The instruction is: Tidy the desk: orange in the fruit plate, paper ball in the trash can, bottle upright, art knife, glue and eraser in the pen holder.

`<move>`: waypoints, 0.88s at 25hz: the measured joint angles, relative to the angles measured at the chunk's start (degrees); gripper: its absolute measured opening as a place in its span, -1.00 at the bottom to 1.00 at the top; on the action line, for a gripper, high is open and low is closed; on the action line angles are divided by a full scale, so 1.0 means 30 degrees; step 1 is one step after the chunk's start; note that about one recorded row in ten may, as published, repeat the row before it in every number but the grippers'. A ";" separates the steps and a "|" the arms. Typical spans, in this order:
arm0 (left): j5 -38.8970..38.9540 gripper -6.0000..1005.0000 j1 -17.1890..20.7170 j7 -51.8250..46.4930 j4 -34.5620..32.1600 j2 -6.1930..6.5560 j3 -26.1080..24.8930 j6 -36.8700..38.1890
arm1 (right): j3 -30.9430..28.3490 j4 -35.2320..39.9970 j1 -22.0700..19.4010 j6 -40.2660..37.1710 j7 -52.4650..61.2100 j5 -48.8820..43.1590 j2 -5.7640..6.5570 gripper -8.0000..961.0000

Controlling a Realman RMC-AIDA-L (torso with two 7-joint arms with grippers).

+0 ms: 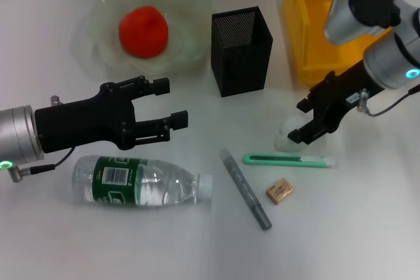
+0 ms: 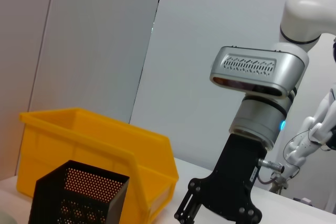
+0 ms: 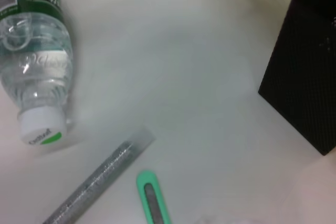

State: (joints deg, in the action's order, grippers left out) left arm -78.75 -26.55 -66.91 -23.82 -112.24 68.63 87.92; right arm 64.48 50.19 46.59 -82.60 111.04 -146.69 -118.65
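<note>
From the head view, the orange (image 1: 143, 30) already sits in the fruit plate (image 1: 98, 44) at the back of the worktop (image 1: 367, 227), so that job looks finished. The right hand (image 1: 310, 124) is down over the paper ball (image 1: 289, 130), its fingers set either side of the white wad just in front of the trash can (image 1: 312, 24); whether they have actually pinched it I cannot tell, but the ball is not yet in the bin. The left hand (image 1: 174, 103) hovers with its fingers spread and nothing in them, above the bottle (image 1: 141, 181), which lies on its side with its cap toward the glue (image 1: 245, 189). The art knife (image 1: 289, 160) and the eraser (image 1: 279, 191) lie flat near the glue, all three outside the pen holder (image 1: 241, 50). In the left wrist view, the pen holder (image 2: 79, 198) stands in front of the trash can (image 2: 100, 156), with the right arm's hand (image 2: 218, 211) reaching down beyond them, its fingertips cut off. In the right wrist view, the bottle (image 3: 37, 61), the glue (image 3: 100, 179) and the art knife (image 3: 153, 198) lie loose beside the pen holder (image 3: 304, 72). By my reckoning one item of six is done.
</note>
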 joint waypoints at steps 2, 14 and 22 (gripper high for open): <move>-0.0001 0.62 0.0001 -0.0014 0.0001 -0.0012 0.0019 0.0001 | 0.0460 -0.0136 -0.0090 0.0335 -0.0004 -0.0008 -0.0038 0.44; 0.0000 0.62 0.0001 -0.0022 0.0002 -0.0026 -0.0006 -0.0012 | 0.1090 -0.0551 -0.0193 0.1081 -0.0109 0.0032 -0.0120 0.40; 0.0000 0.62 0.0031 -0.0043 0.0020 0.0011 -0.0027 -0.0010 | -0.0499 0.2256 -0.0106 -0.2171 0.1179 0.0030 0.0008 0.12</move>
State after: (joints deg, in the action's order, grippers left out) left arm -78.75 -26.45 -67.04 -23.76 -112.21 68.55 87.89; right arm 62.99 56.95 46.27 -89.12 114.57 -146.60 -118.62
